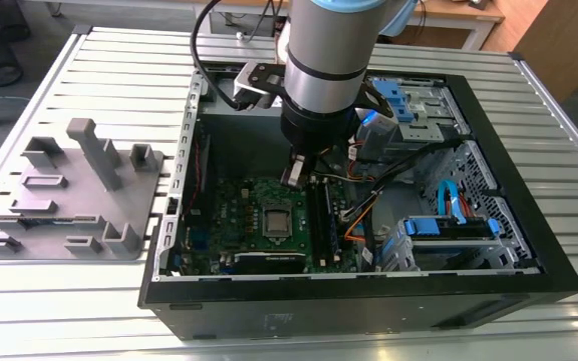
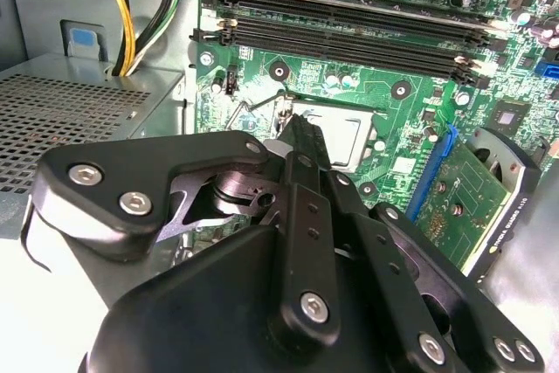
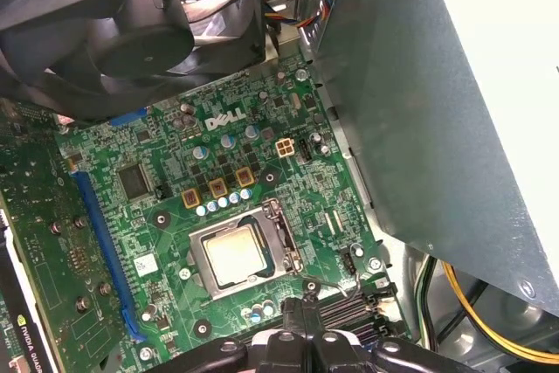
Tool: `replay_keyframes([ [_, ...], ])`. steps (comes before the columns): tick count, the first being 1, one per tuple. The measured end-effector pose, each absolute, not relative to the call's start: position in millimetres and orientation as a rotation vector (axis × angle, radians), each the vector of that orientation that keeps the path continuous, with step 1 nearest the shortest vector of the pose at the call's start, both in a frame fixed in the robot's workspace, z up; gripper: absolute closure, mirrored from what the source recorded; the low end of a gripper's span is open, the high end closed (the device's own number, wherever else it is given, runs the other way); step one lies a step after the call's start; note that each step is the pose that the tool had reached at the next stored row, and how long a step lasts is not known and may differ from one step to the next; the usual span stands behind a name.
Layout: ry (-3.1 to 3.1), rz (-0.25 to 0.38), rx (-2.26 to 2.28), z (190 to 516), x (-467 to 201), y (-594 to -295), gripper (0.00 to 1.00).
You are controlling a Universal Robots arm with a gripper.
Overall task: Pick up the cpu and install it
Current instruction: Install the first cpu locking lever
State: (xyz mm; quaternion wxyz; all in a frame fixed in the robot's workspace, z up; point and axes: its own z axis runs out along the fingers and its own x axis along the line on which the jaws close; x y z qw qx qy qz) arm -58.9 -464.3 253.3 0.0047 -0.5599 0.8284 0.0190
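From my remote station, the gripper (image 2: 301,133) filled the nearest part of the second wrist view, its black linkage running down to the jaws, which were drawn together with nothing between them that I could see. In the first wrist view the gripper (image 3: 301,307) hung just above the motherboard (image 3: 166,216), close to the memory slots (image 3: 349,314) and just beside the socket.

The cpu (image 3: 234,254) sat inside the socket bracket (image 3: 284,246), flat and face up, its pale metal top showing. It looked nearly square, so I could make out no clear long axis; its edges ran parallel with the bracket's frame and skewed against the picture edges. The jaws were apart from it, not touching.

In the exterior view the gripper (image 1: 297,174) hovered over the green motherboard (image 1: 231,226), with the cpu (image 1: 276,220) just below and beside it in the middle of the board. The arm (image 1: 331,68) stood upright inside the open computer case (image 1: 530,248).

Farther off, toward the exterior view's left, a grey fixture plate (image 1: 68,197) with raised blocks lay on the slatted bench (image 1: 118,68). In the first wrist view a black case fan (image 3: 140,32) sat beyond the board.
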Motion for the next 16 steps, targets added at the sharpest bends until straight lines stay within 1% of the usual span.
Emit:
replay_keyframes([
  [11,2.595,0.06,-1.754,264,-59,-464,0.89],
  [16,2.595,0.061,-1.754,264,-59,-463,0.89],
])
